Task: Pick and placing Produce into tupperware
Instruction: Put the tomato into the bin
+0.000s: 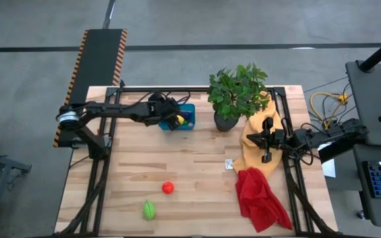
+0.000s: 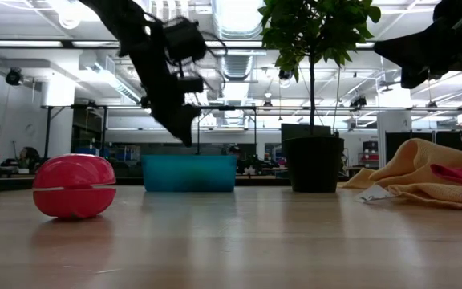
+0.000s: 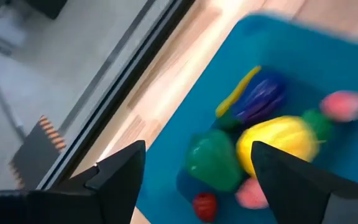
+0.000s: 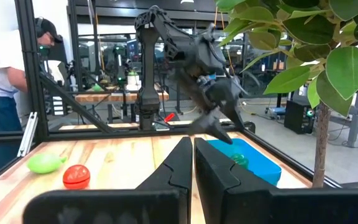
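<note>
The teal tupperware point(image 1: 188, 118) sits near the table's far edge, left of the potted plant. It holds several produce pieces: a yellow one point(image 3: 278, 140), a green one point(image 3: 213, 158), a purple one point(image 3: 260, 99) and pink ones point(image 3: 344, 104). My left gripper point(image 1: 170, 121) hovers open just above the box point(image 2: 189, 172), holding nothing. A red piece point(image 1: 168, 188) and a green piece point(image 1: 149, 210) lie on the near part of the table. My right gripper point(image 1: 266, 155) waits shut over the yellow cloth at the right.
A leafy potted plant point(image 1: 235, 96) stands right of the box. A yellow cloth point(image 1: 253, 142) and a red cloth point(image 1: 260, 198) lie along the right side. A small white tag point(image 1: 229, 164) lies by the yellow cloth. A person point(image 4: 5, 93) stands beyond the table.
</note>
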`<action>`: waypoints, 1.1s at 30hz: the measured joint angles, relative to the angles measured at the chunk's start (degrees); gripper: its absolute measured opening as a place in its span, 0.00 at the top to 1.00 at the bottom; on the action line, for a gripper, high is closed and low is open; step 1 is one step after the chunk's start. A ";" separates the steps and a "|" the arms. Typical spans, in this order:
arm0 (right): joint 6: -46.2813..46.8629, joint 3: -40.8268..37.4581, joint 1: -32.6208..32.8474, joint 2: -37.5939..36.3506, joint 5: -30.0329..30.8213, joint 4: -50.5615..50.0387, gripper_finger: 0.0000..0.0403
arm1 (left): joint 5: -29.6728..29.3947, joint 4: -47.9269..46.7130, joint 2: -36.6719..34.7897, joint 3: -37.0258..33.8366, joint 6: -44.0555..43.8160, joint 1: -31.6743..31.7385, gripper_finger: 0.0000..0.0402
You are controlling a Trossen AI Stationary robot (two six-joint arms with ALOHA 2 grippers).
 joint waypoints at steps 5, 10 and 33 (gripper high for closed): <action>-0.02 0.00 0.00 0.00 0.00 -0.01 0.98 | 2.27 0.18 -8.18 -0.61 0.46 -3.23 0.36; -0.07 0.00 0.00 -0.02 0.20 -0.02 0.98 | 12.80 6.25 -19.21 -3.57 1.90 -8.74 0.40; -1.07 0.00 0.00 -0.02 0.17 0.08 0.98 | 35.92 57.40 -32.67 -16.35 10.98 -18.04 0.40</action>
